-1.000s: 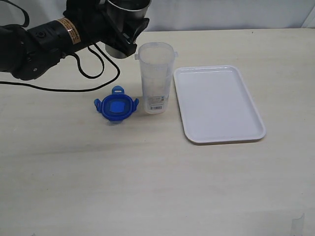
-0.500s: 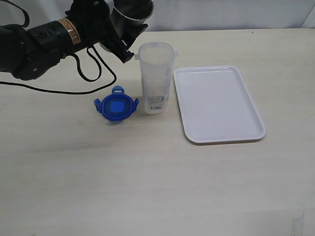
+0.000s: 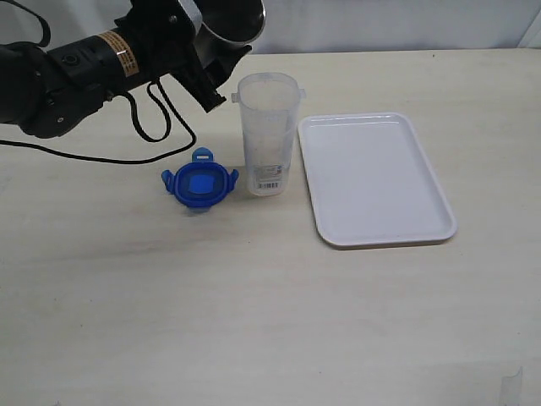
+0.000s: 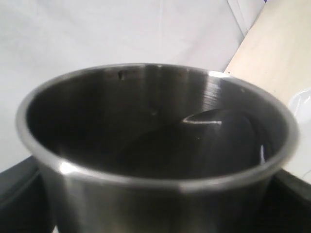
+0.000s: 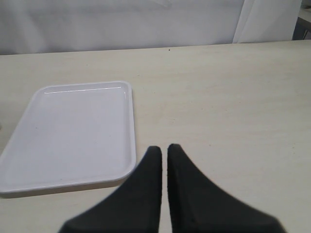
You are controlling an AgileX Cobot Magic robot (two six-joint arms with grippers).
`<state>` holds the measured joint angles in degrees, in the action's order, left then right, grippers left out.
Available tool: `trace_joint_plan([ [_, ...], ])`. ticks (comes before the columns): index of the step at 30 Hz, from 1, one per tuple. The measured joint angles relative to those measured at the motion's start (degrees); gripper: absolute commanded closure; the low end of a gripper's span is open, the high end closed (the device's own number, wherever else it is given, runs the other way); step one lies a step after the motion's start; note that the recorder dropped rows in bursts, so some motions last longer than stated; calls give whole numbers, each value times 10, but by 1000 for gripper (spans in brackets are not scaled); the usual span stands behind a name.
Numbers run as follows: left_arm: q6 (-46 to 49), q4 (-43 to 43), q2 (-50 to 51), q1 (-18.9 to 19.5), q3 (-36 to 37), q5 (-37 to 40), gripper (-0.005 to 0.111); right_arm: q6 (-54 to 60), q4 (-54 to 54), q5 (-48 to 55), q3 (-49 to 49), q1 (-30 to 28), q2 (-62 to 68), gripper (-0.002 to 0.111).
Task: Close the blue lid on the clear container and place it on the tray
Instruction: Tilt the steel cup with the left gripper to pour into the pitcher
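Observation:
The clear container [image 3: 269,135] stands upright and uncovered on the table, just left of the white tray [image 3: 376,178]. The blue lid [image 3: 200,184] lies flat on the table to the container's left, apart from it. My left gripper [image 3: 218,59] is raised behind and left of the container, shut on a steel cup [image 3: 230,19]. That steel cup [image 4: 155,145] fills the left wrist view and holds clear liquid. My right gripper [image 5: 164,148] is shut with nothing in it, hovering over bare table beside the tray [image 5: 73,131]. It does not show in the exterior view.
A black cable [image 3: 152,127] loops on the table behind the lid, under the left arm [image 3: 59,76]. The tray holds nothing. A white wall runs along the table's far edge.
The left gripper has lifted the steel cup higher and tipped it further toward the container's rim. The lid, container and tray have not moved.

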<state>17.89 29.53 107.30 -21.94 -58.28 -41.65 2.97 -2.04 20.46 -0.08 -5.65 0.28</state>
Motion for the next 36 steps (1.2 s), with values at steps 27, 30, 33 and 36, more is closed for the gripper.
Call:
trace_joint_plan([
  [27, 104, -2, 0, 0, 0, 0, 107, 0, 0, 0, 0, 0, 0, 104],
  [30, 116, -2, 0, 0, 0, 0, 107, 0, 0, 0, 0, 0, 0, 104],
  [33, 126, -3, 0, 0, 0, 0, 107, 0, 0, 0, 0, 0, 0, 104],
  [36, 130, -3, 0, 0, 0, 0, 107, 0, 0, 0, 0, 0, 0, 104],
])
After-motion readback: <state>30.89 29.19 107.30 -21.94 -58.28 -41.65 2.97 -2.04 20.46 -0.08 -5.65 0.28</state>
